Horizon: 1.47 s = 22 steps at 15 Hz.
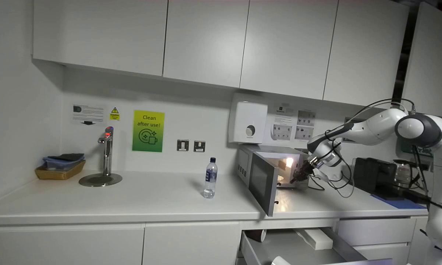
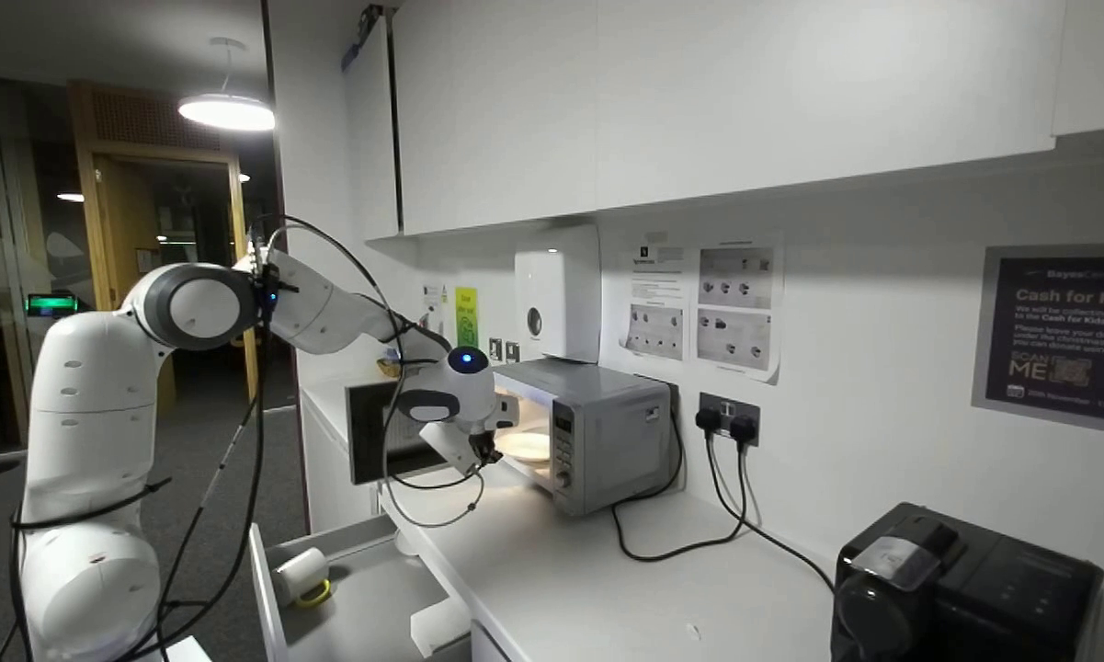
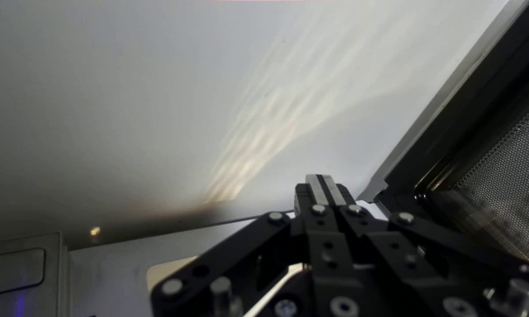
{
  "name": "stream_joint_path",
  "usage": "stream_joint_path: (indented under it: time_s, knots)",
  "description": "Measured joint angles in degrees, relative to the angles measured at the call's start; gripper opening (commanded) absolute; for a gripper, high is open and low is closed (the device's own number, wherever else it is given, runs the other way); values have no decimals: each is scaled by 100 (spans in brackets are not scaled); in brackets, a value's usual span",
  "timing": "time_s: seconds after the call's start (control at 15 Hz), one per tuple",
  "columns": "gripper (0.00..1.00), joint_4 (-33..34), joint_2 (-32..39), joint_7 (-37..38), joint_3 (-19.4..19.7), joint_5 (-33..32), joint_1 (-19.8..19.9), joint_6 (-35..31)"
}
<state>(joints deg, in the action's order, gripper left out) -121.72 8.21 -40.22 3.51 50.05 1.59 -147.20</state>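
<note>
At the far left in an exterior view we see a brown basket (image 1: 46, 174) holding blue containers (image 1: 60, 164), and beside it a chrome tap (image 1: 108, 156) behind a round metal disc (image 1: 92, 181). Next come a green-yellow sign (image 1: 148, 143), two metal wall plates (image 1: 183, 145) and a clear bottle (image 1: 210, 180) with a dark cap, upright on the white worktop (image 1: 151, 200). A white dispenser (image 1: 247, 117) hangs above the microwave (image 2: 616, 450), which stands against the wall to the bottle's right, its door (image 1: 262, 184) wide open, the inside lit around a pale round plate (image 2: 529, 448). Below it we find a drawer (image 1: 294, 254) pulled out, with a white mug (image 2: 301, 577) tipped over and a white box (image 1: 320, 241) in it. Just in front of the microwave's opening hangs the gripper (image 3: 325, 187) — its fingers clenched flat together — though we cannot tell whether their tips touch anything. Further right we follow the arm (image 1: 375, 129), with a black coffee machine (image 1: 371, 176) and a glass jug (image 1: 403, 173) behind it, near a blue mat (image 1: 397, 203)
</note>
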Motion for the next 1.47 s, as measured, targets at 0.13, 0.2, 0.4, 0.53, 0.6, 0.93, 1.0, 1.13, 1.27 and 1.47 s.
stream_joint_path:
  time_s: [0.13, 0.2, 0.4, 0.53, 0.6, 0.93, 1.0, 1.13, 1.27, 1.47]
  knots:
    - [0, 199, 187, 4, -92, -115, -1, -1]
    - [0, 280, 262, 4, -141, -168, -2, -11]
    - [0, 466, 427, 4, -291, -298, -2, -96]
    - [0, 557, 507, 4, -383, -390, -2, -195]
    - [0, 603, 542, 4, -419, -453, -2, -246]
    - [0, 780, 722, 4, -497, -789, 3, -535]
    - [0, 802, 758, 4, -509, -849, 6, -587]
    - [0, 838, 818, 0, -504, -884, -3, -629]
    - [0, 886, 878, -1, -504, -896, -6, -634]
    - [0, 951, 964, -5, -503, -904, -6, -642]
